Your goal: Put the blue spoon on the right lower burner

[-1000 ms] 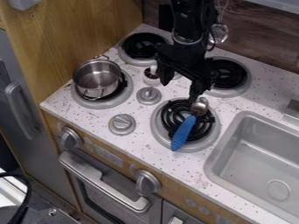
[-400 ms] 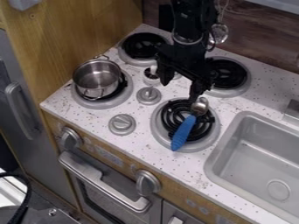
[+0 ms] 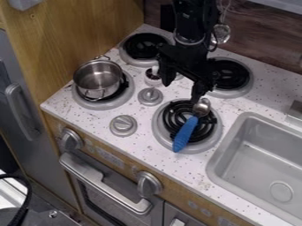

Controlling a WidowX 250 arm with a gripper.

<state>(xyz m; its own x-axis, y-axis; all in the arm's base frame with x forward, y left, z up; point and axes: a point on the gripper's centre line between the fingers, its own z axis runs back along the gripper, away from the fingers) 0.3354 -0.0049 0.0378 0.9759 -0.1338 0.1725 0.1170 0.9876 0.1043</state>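
Note:
My gripper (image 3: 183, 87) hangs open above the back edge of the right lower burner (image 3: 167, 140). One finger is at the left over the space between burners, and the other is close by the spoon's metal head. The blue spoon (image 3: 186, 133) lies slantwise across that burner's black coil, its bowl toward the back and its blue handle toward the front rim. Nothing shows between the fingers. Whether the right fingertip touches the spoon, I cannot tell.
A metal pot (image 3: 98, 80) sits on the left lower burner. Two back burners (image 3: 231, 74) lie behind, partly near the arm. Knobs (image 3: 123, 126) and a small white shaker (image 3: 152, 77) stand between burners. The grey sink (image 3: 259, 152) is at the right.

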